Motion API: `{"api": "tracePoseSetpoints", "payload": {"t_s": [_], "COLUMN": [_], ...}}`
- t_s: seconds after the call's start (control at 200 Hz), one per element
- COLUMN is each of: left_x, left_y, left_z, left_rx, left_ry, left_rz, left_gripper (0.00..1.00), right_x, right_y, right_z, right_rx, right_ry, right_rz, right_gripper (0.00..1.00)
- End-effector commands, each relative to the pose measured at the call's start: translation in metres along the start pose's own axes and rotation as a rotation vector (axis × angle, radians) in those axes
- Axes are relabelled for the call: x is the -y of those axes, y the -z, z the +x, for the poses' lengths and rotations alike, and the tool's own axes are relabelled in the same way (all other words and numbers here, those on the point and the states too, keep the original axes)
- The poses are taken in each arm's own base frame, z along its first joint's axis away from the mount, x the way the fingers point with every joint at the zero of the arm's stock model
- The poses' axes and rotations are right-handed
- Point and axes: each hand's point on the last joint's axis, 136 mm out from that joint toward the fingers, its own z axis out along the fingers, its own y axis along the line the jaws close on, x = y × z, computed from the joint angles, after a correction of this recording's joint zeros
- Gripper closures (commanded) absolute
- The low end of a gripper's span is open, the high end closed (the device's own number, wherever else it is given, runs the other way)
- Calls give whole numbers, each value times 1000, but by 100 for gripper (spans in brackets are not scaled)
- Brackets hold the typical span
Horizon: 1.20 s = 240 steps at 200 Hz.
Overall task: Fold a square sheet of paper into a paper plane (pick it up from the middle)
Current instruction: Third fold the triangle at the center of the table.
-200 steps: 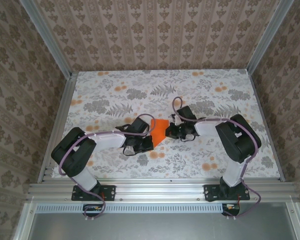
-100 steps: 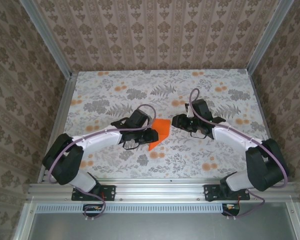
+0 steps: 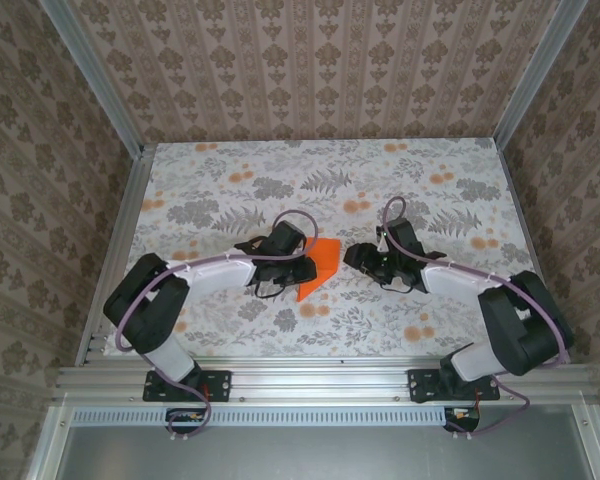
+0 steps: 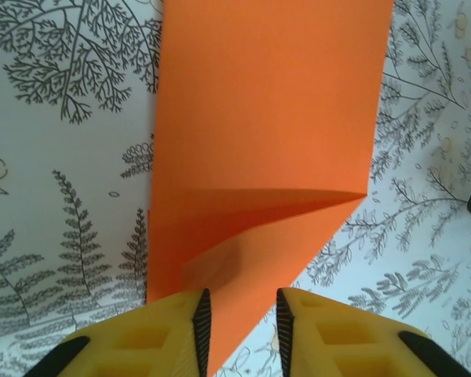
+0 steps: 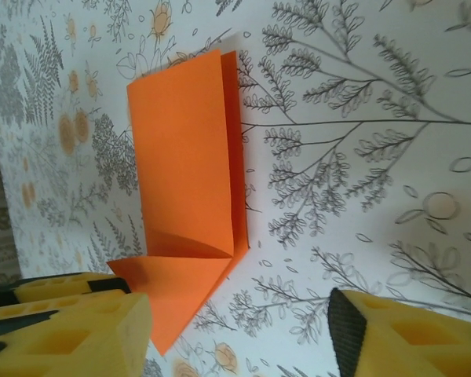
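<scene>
Across the printed table (image 3: 230, 165), the main change is on the right. A second ago the right hand (image 3: 352, 257) was up against the square sheet of paper (image 3: 323, 258); now it has drawn back and sits just clear of it, fingers spread wide and released. I read that as a pressing step finished. The sheet lies doubled over with a diagonal crease near its pointed end, so the plane looks only begun. The left hand (image 3: 298, 268) has stayed at the sheet. In its wrist view the paper (image 4: 267, 118) stretches straight ahead of the hand (image 4: 243, 330), its near corner running between narrowly parted fingers (image 4: 200, 322) — over the paper, not visibly pinching it. Ahead of the right hand (image 5: 239, 322) the sheet (image 5: 184, 157) lies flat, its pointed end just beside one finger.
</scene>
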Motion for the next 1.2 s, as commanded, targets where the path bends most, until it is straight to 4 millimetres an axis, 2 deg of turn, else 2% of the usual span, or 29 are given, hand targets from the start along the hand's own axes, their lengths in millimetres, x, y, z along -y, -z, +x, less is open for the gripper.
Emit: {"api": "tracePoseSetpoints", "payload": {"t_s": [0.0, 0.11, 0.295, 0.53, 0.705, 1.04, 1.195], "left_x": [8, -4, -11, -10, -10, -11, -6], "left_y": [-2, -7, -15, -19, -21, -23, -20], "left_z": [-15, -12, -8, -8, -6, -5, -6], "left_rx": [53, 47, 28, 18, 6, -4, -3], "left_ry": [15, 26, 34, 33, 29, 33, 20], "left_rz": [-6, -48, -64, -45, -39, -24, -1], "left_gripper": [73, 77, 80, 82, 82, 83, 84], "right_x": [-16, -21, -25, -25, -30, -38, -37], "right_y": [-13, -25, -38, -50, -58, -68, -70], "right_z": [7, 16, 27, 35, 38, 42, 40], "right_rx": [-47, -86, -131, -171, -191, -211, -192], "right_ry": [-49, -56, -35, -27, -35, -44, -69], "right_rz": [-84, -113, -124, -124, -151, -174, -149], "right_gripper": [41, 46, 53, 61, 71, 75, 90]}}
